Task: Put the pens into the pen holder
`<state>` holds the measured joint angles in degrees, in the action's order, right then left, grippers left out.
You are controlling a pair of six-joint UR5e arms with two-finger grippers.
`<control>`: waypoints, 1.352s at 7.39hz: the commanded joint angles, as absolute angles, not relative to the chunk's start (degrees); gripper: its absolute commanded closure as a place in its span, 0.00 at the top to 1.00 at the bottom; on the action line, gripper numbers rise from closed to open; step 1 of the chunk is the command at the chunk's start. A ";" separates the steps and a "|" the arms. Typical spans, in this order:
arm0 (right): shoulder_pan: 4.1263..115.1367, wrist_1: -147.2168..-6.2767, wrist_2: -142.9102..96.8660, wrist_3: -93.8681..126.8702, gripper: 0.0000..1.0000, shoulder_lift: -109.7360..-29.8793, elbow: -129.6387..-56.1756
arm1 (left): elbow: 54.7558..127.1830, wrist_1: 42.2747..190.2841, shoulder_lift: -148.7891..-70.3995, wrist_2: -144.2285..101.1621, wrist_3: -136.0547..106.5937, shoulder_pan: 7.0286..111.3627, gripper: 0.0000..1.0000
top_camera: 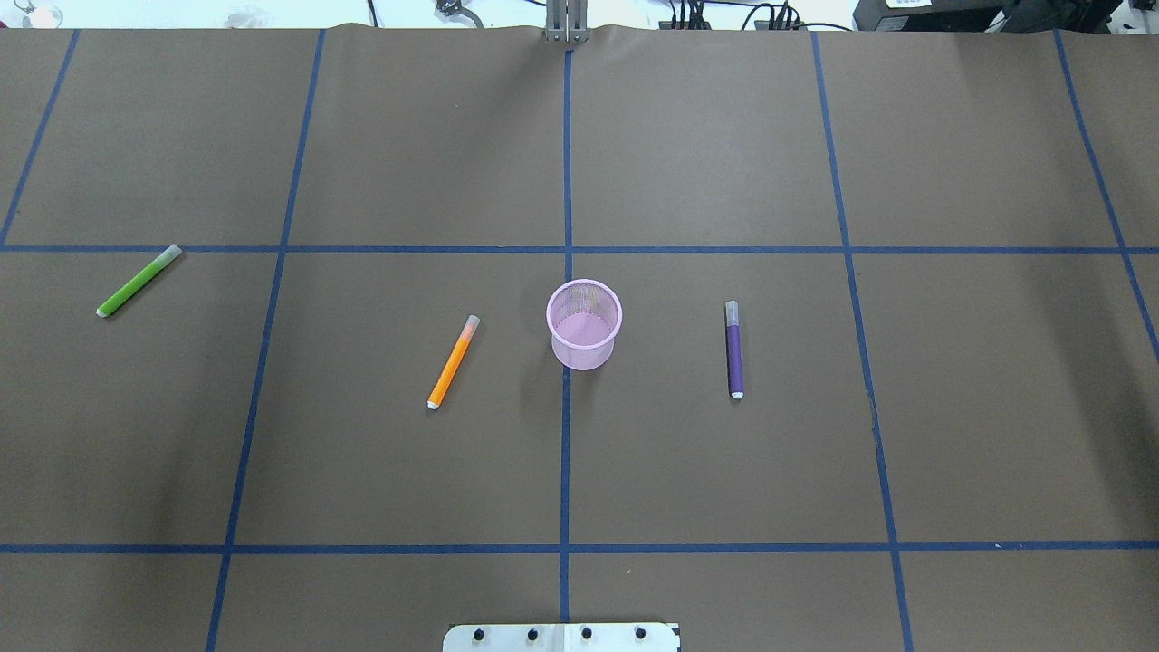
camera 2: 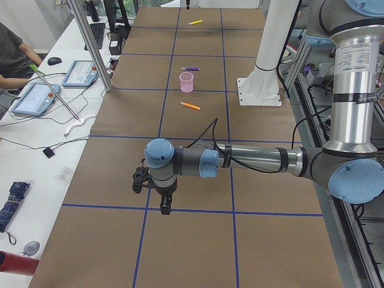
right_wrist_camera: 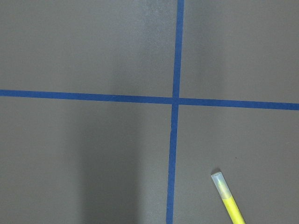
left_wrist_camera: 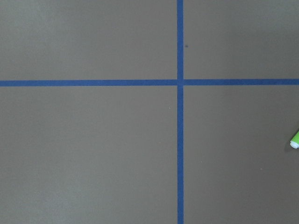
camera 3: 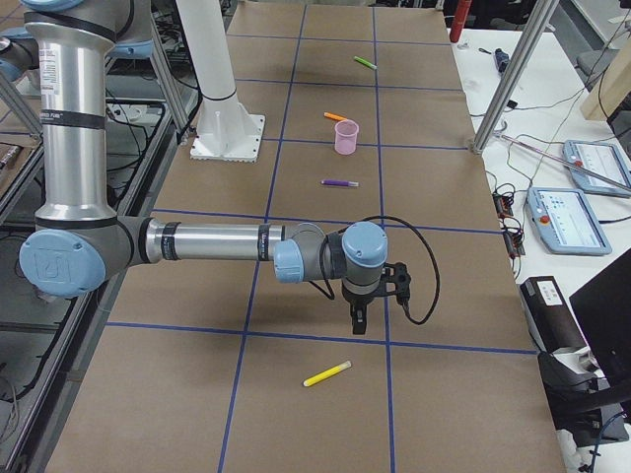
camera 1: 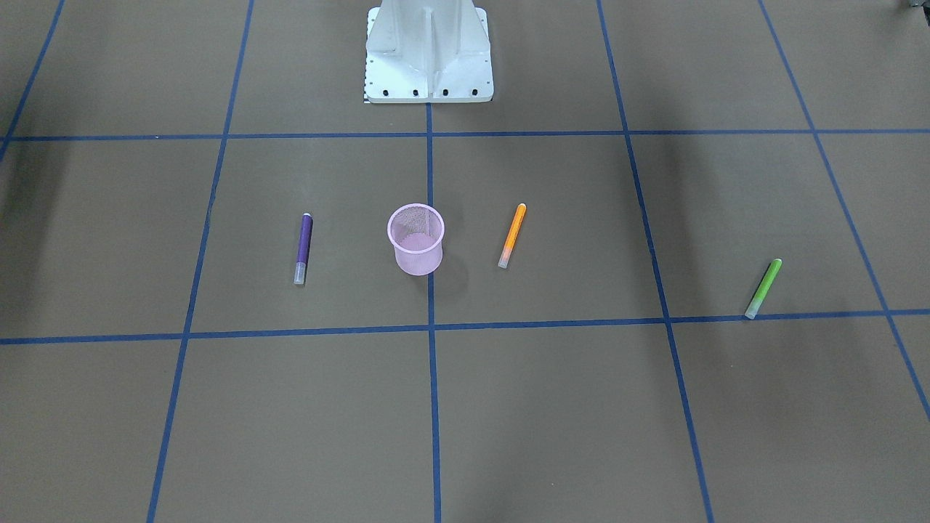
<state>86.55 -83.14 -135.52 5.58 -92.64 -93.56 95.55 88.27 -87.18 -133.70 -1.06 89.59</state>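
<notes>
The brown paper-covered bench (top_camera: 724,136) with its blue tape grid fills the overhead view. Only the side views catch the left hand (camera 2: 165,204) and right hand (camera 3: 358,320). Each hangs above the bench, well apart from the small pink wire-mesh cup (top_camera: 584,322); whether either is spread or pressed together I cannot tell. The cup stands upright, with the orange marker-like pen (top_camera: 453,362) near its left, the purple pen (top_camera: 734,350) near its right and the green pen (top_camera: 138,281) well off left. The yellow pen (camera 3: 327,373), far to the cup's right, shows only in the side and right wrist views.
</notes>
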 commanded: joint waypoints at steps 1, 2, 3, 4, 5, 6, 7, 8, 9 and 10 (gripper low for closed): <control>86.57 -83.14 -135.53 5.54 1.00 -92.64 -93.78 | 95.97 88.24 -86.92 -133.77 -0.88 89.74 1.00; 86.57 -83.06 -135.53 5.45 1.00 -92.64 -93.69 | 96.15 88.24 -86.84 -133.94 -0.88 89.82 1.00; 86.57 -83.06 -135.70 5.45 1.00 -92.64 -93.87 | 96.15 88.68 -86.84 -133.95 -0.88 89.74 1.00; 86.57 -83.06 -135.70 5.36 1.00 -92.64 -93.95 | 95.72 88.77 -86.75 -133.86 -0.88 89.74 1.00; 86.57 -83.06 -135.79 5.19 1.00 -92.29 -94.22 | 95.89 88.68 -86.40 -133.86 -1.14 89.74 1.00; 86.57 -82.97 -135.70 4.92 1.00 -93.24 -93.96 | 96.06 88.68 -86.40 -133.60 -1.23 89.74 1.00; 86.57 -82.97 -135.53 4.92 1.00 -93.77 -94.65 | 96.06 88.68 -86.31 -133.42 -1.23 89.74 1.00; 86.57 -82.97 -135.70 5.01 1.00 -93.95 -94.75 | 96.15 88.68 -86.31 -133.42 -1.32 89.74 1.00; 86.57 -82.97 -135.70 4.92 1.00 -95.43 -96.05 | 96.41 88.68 -86.31 -133.42 -1.41 89.74 1.00; 86.57 -82.97 -135.18 4.92 1.00 -97.45 -98.76 | 95.81 88.77 -86.31 -133.50 -1.23 89.74 1.00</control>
<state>86.57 -82.97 -135.58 4.95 -95.27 -96.12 96.16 88.70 -86.32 -133.45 -1.32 89.74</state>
